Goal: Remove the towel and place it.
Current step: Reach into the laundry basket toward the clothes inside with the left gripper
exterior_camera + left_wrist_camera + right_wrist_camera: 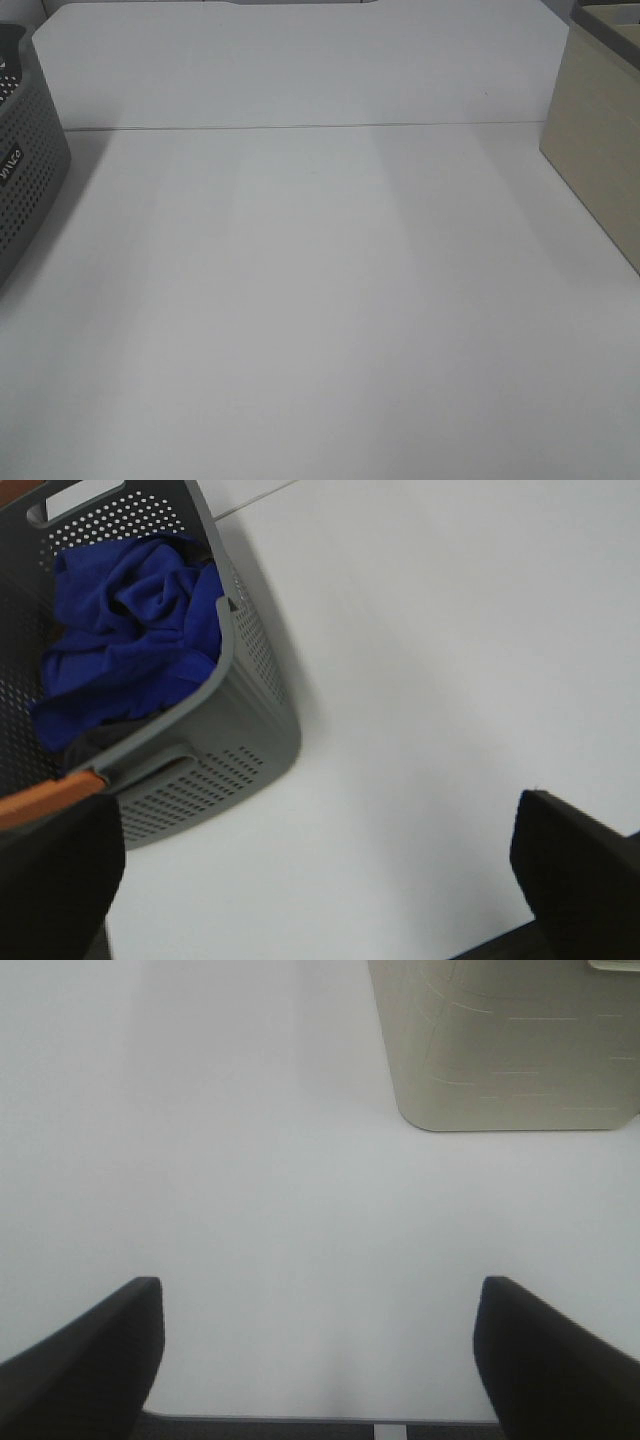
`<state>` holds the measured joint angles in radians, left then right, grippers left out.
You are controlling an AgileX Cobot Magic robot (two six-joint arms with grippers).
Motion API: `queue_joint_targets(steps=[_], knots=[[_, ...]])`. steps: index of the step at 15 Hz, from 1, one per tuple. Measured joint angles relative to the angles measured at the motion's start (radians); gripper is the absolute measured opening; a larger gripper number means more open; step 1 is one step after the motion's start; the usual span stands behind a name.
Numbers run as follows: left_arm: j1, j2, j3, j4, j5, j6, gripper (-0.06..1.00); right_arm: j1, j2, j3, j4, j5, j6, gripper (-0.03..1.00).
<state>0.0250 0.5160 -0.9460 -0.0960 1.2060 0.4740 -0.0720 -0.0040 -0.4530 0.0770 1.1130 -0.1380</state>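
Observation:
The royal-blue towel [130,630] lies crumpled inside a grey perforated basket [215,750], seen in the left wrist view. In the exterior high view only the basket's side [25,170] shows at the left edge, and the towel is hidden there. My left gripper [320,880] is open and empty, held above the white table beside the basket. My right gripper [315,1360] is open and empty over bare table. Neither gripper shows in the exterior high view.
A beige bin [600,150] stands at the right edge of the table and also shows in the right wrist view [510,1045]. The white table [320,300] has a seam line across its far part. An orange handle [50,795] lies on the basket's rim.

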Motion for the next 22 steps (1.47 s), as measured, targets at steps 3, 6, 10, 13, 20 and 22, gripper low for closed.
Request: queue_joint_targets(steps=[3, 6, 10, 13, 20, 22], knots=[[0.000, 0.256, -0.201, 0.103, 0.010, 0.131, 0.99, 0.000, 0.000, 0.000, 0.000, 0.000, 0.000, 0.79], [0.000, 0.508, -0.356, 0.330, 0.010, 0.141, 0.99, 0.000, 0.000, 0.000, 0.000, 0.000, 0.000, 0.79], [0.122, 0.743, -0.453, 0.496, -0.045, 0.424, 0.99, 0.000, 0.000, 0.000, 0.000, 0.000, 0.000, 0.79], [0.258, 0.882, -0.458, 0.513, -0.181, 0.493, 0.99, 0.000, 0.000, 0.000, 0.000, 0.000, 0.000, 0.79], [0.294, 1.216, -0.458, 0.600, -0.395, 0.507, 0.99, 0.000, 0.000, 0.000, 0.000, 0.000, 0.000, 0.79], [0.294, 1.271, -0.458, 0.627, -0.410, 0.510, 0.99, 0.000, 0.000, 0.000, 0.000, 0.000, 0.000, 0.79]])
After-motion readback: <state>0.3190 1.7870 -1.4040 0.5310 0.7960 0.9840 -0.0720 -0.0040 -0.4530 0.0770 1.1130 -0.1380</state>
